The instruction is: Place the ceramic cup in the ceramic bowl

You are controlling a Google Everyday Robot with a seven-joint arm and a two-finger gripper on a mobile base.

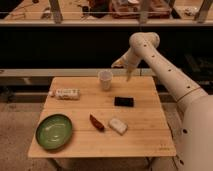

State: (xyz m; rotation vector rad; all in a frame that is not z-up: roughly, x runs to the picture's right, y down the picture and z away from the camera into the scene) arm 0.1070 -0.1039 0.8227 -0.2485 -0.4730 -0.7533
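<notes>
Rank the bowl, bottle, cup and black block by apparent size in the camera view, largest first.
1. ceramic bowl
2. white bottle
3. ceramic cup and black block, too alike to rank
The gripper hangs just right of the cup.

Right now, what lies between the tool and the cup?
Nothing: in the camera view the tool hangs close beside the cup, over the far edge of the table, with only bare wood between.

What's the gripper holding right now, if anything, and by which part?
Nothing is held. The gripper hovers just right of the ceramic cup, apart from it. The cup stands upright on the table, well away from the ceramic bowl.
</notes>
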